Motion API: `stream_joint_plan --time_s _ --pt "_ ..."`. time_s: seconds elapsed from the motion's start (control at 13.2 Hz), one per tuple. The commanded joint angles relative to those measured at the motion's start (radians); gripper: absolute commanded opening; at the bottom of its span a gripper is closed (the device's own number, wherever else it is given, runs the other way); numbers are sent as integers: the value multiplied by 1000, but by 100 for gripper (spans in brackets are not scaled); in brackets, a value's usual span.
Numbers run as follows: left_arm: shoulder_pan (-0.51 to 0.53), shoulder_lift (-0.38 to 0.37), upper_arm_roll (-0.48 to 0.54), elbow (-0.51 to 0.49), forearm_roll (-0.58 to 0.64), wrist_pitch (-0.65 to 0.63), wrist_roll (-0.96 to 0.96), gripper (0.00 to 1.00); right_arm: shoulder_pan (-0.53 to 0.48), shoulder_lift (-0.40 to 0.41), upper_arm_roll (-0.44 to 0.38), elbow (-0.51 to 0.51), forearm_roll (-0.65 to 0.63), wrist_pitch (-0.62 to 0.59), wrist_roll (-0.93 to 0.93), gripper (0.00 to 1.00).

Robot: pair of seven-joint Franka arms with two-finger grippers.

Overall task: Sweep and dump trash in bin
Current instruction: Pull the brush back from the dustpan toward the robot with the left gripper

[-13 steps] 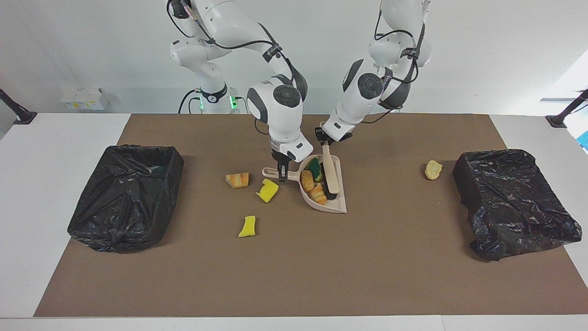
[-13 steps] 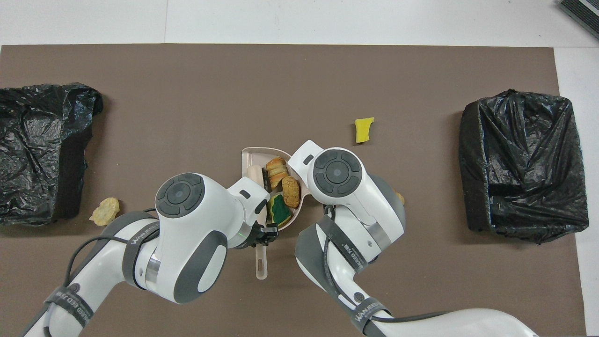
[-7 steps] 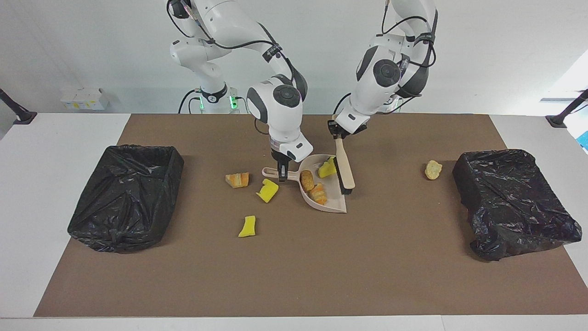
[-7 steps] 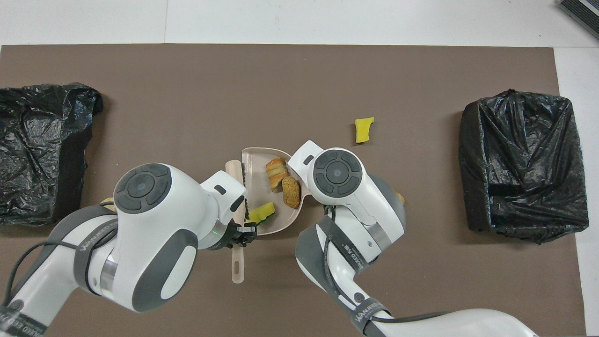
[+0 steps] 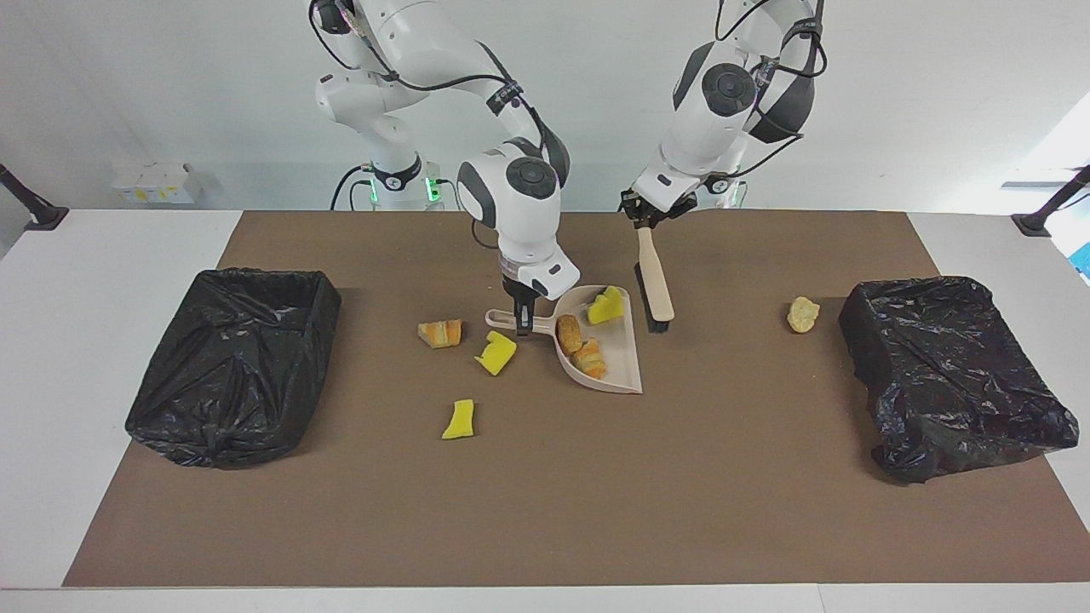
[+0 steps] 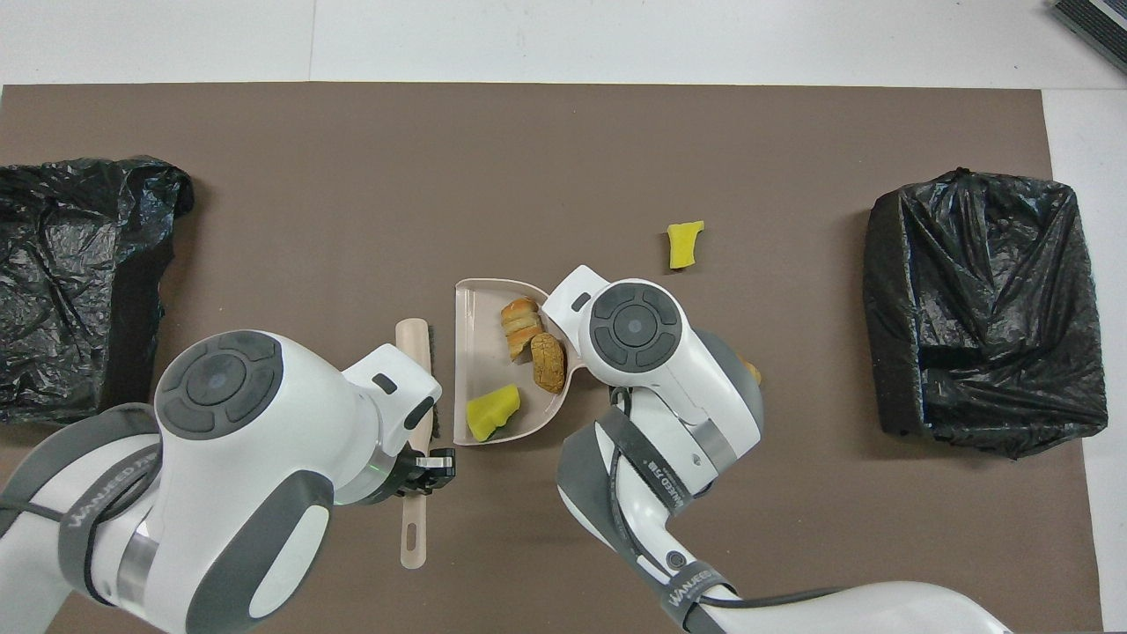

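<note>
My left claw [image 5: 645, 223] grips the brush [image 5: 655, 287], lifted beside the dustpan [image 5: 615, 362]; my right claw [image 5: 522, 321] clamps its handle; the lone lump [image 5: 802, 314] lies toward the left arm's end of the surface.

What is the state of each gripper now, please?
Left gripper: closed, holding the beige plastic brush with black bristles by its handle.
Right gripper: closed, holding the beige plastic dustpan by its handle.

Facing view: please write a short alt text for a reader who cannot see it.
The right gripper holds a beige dustpan containing three trash chunks; the left gripper holds a brush beside it. Four chunks lie on the brown mat between two black-lined bins.
</note>
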Motion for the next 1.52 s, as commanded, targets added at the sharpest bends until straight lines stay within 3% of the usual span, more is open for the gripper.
stream_joint_plan --time_s 0.0,0.38,0.68,0.99,1.44 --pt "10 -82 -12 -69 19 -17 -13 0 -3 -31 4 -35 8 -7 12 0" --pt "-39 -185 -18 -222 19 70 -13 0 -3 -31 4 -35 10 -7 12 0" --pt "-56 -222 -76 -282 21 93 -45 0 -3 -35 4 -40 8 -6 12 0" --pt "-58 -234 -165 -346 19 158 -122 0 -2 -37 4 -43 8 -7 12 0" --pt "-79 -242 -167 -370 19 182 -143 0 -3 -38 3 -48 8 -7 10 0"
